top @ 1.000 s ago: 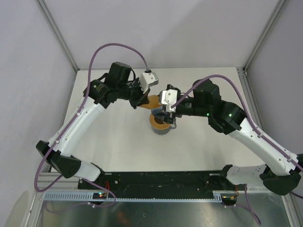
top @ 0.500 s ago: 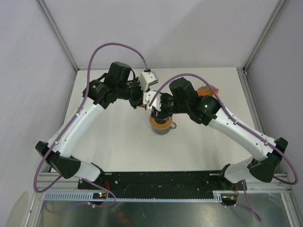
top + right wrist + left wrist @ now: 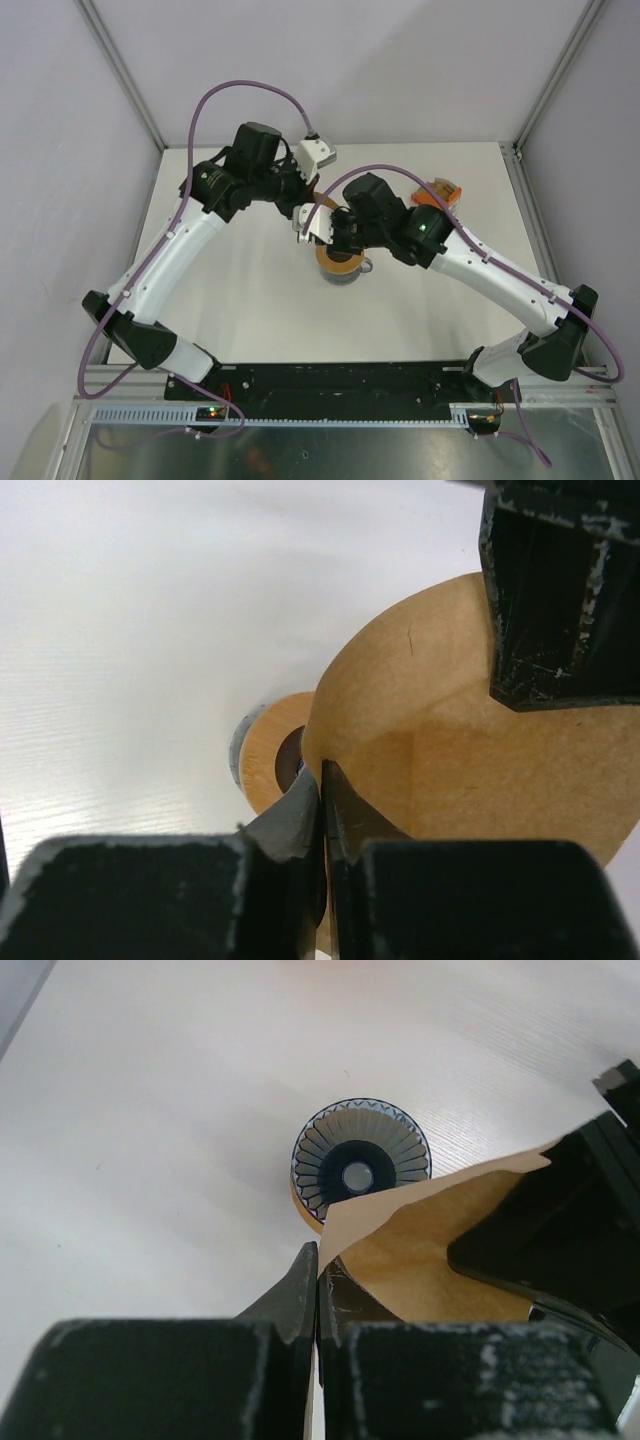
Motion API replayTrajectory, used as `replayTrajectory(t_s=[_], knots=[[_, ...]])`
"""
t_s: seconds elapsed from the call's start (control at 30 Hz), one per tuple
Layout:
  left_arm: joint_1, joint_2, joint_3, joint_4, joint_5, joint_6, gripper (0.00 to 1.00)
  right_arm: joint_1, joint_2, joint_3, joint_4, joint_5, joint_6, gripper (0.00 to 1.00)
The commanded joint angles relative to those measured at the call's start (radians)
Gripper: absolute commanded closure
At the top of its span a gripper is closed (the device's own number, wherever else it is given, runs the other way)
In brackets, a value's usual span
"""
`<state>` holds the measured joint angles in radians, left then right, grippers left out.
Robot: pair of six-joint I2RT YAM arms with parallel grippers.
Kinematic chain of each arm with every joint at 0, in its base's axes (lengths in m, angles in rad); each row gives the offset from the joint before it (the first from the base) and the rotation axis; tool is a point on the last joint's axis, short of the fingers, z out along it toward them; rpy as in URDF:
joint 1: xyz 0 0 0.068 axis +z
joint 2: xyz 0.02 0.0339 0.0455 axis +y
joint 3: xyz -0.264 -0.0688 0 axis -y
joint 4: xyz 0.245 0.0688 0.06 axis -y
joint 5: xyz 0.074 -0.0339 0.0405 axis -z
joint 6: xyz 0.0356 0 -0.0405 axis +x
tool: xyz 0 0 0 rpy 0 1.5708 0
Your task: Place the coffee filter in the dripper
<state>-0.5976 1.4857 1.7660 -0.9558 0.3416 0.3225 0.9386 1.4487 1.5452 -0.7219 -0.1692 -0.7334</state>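
Observation:
The coffee filter is a light-brown paper fan held up in the air between both grippers, above and just behind the dripper. My left gripper is shut on one edge of it. My right gripper is shut on the curved edge of the filter from the other side, with the left fingers showing at the far edge. The dripper is a dark-blue ribbed cone with a dark centre hole, standing on a grey mug below the filter, with nothing inside it.
The dripper sits in a flat orange ring on a grey mug. An orange box of stacked filters stands at the back right, behind the right arm. Both grippers meet close together over the table's middle.
The right arm came down and turned to the filter, and its gripper went from open to shut on the filter's edge. The left arm shifted slightly, still gripping.

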Motion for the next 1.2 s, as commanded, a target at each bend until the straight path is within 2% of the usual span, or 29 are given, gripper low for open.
replayTrajectory(t_s=[0.0, 0.33, 0.4, 0.43, 0.5, 0.6, 0.77, 0.97, 1.17], knots=[[0.001, 0.005, 0.04, 0.038, -0.023, -0.019, 1.0, 0.024, -0.023, 0.011, -0.008, 0.063, 0.024, 0.96], [0.002, 0.025, 0.046, 0.058, -0.037, -0.023, 1.0, 0.049, -0.045, -0.019, 0.017, 0.125, 0.032, 0.99], [0.002, 0.032, 0.05, 0.058, -0.017, -0.024, 0.91, 0.047, -0.037, -0.02, 0.017, 0.138, 0.037, 1.0], [0.002, 0.034, 0.05, 0.058, -0.007, -0.024, 0.79, 0.045, -0.032, -0.02, 0.016, 0.141, 0.041, 1.0], [0.002, 0.04, 0.056, 0.059, 0.005, -0.034, 0.61, 0.033, -0.025, -0.018, 0.01, 0.132, 0.051, 1.0], [0.005, 0.049, 0.075, 0.059, -0.005, -0.046, 0.49, -0.001, -0.019, -0.012, -0.004, 0.092, 0.065, 1.0], [0.035, 0.068, 0.109, 0.06, -0.004, -0.057, 0.41, -0.048, -0.011, -0.018, -0.008, 0.03, 0.069, 1.0], [0.066, 0.08, 0.108, 0.062, 0.04, -0.069, 0.32, -0.05, 0.053, 0.025, -0.071, 0.049, 0.055, 1.0], [0.095, 0.09, 0.11, 0.063, 0.062, -0.074, 0.29, -0.048, 0.127, 0.075, -0.143, 0.069, 0.052, 1.0]])
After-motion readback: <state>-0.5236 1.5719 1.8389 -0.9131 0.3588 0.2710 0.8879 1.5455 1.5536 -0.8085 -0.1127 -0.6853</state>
